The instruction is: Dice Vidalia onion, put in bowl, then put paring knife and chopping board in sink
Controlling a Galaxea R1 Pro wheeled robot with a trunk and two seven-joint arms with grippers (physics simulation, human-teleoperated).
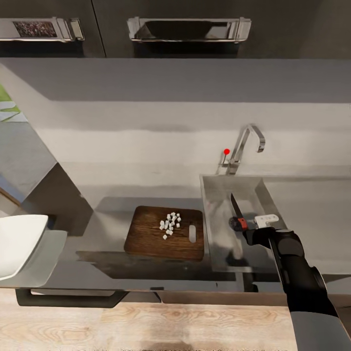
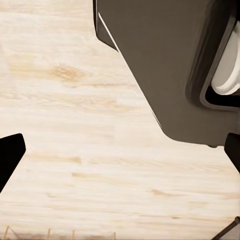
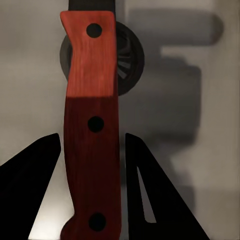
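Onion dice [image 1: 170,224] sit unmoved on the chopping board [image 1: 151,239] while the right gripper [image 1: 251,230], jaws clamped on the paring knife [image 1: 237,213], hangs over the sink [image 1: 219,229].

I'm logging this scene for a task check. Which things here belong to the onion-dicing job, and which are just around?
Job things:
- paring knife, in the right tool over the sink
- chopping board with diced onion
- bowl
- countertop

Just around:
- tap
- upper cabinet handles
- wooden floor
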